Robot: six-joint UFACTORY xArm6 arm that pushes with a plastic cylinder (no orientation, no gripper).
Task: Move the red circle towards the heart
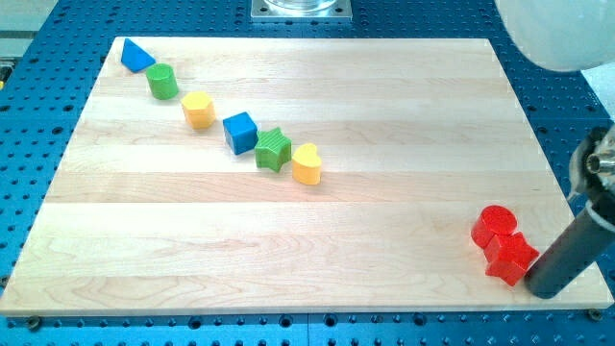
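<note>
Rod cropped at the view's right; my tip (541, 290) touches red star (509, 258); rod is end effector.

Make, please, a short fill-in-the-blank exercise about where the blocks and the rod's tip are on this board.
1. The red circle touches the red ____ block below it.
2. My tip sits at the view's ____ of the red star.
3. The yellow heart lies next to the ____ star.

Missing words: star; right; green
</note>
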